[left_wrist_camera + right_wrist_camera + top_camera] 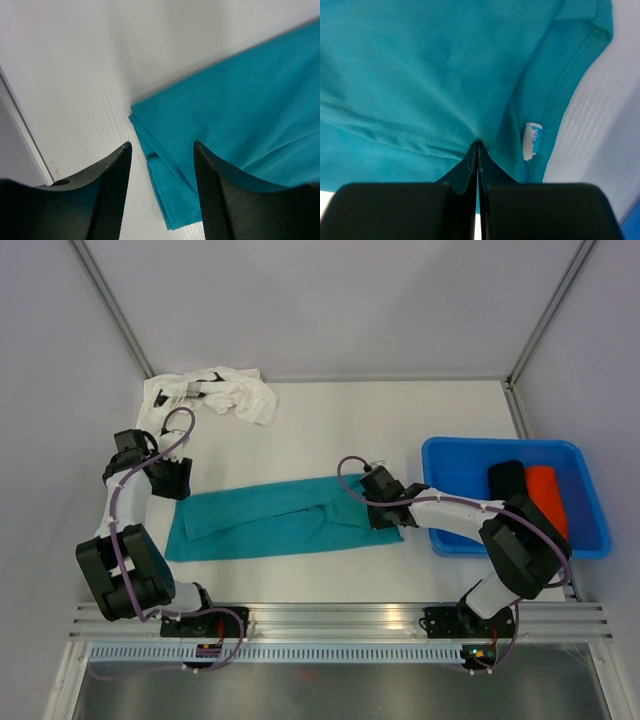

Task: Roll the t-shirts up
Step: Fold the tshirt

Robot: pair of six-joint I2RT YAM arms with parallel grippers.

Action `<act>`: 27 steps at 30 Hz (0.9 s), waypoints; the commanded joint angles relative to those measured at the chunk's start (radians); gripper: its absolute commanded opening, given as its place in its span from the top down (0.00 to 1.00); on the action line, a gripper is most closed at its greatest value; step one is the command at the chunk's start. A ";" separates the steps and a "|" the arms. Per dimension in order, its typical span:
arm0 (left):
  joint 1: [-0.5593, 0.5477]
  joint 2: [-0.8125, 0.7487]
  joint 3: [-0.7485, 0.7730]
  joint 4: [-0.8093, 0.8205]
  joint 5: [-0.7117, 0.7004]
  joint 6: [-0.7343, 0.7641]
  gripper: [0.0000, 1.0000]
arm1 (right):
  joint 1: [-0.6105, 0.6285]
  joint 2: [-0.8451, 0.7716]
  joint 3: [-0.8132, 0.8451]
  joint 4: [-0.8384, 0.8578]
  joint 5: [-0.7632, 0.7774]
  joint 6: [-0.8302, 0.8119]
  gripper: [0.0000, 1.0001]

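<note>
From above: folded teal cloth t-shirt (pixel 280 520) flat near front edge of table (pixel 330 430). Only at right wrist: small white label (pixel 532 140), print unreadable; right gripper (pixel 478 150) pinching teal cloth, jaws pressed together. Left gripper (pixel 162 145) jaws spread above shirt's corner

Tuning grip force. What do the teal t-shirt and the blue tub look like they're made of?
The folded teal cloth t-shirt looks like a fine matte knit, possibly cotton or a blend: faint knit texture, stitched collar seam, soft creases. The rectangular blue plastic tub looks like rigid moulded plastic: smooth uniform walls and a crisp, even rim.
</note>
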 commanded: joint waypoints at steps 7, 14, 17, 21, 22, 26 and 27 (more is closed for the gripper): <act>0.002 -0.062 -0.026 -0.043 0.074 -0.018 0.42 | -0.145 0.304 0.295 -0.015 0.069 -0.109 1.00; 0.002 -0.083 -0.046 -0.076 0.090 0.005 0.41 | -0.251 0.616 0.912 -0.236 0.099 -0.195 1.00; 0.002 -0.071 -0.071 -0.079 0.088 0.033 0.41 | -0.250 0.567 0.940 -0.197 -0.040 -0.167 0.98; 0.002 -0.004 -0.103 -0.068 0.035 0.054 0.41 | -0.244 0.432 0.811 -0.118 -0.093 -0.129 0.87; 0.002 0.018 -0.112 -0.062 0.030 0.059 0.40 | -0.244 0.391 0.755 -0.109 -0.083 -0.121 0.84; 0.002 0.058 -0.155 0.037 -0.020 0.062 0.40 | -0.244 0.337 0.630 -0.075 0.009 -0.084 0.62; 0.001 0.065 -0.157 0.050 -0.027 0.059 0.39 | -0.245 0.341 0.619 -0.077 0.035 -0.077 0.55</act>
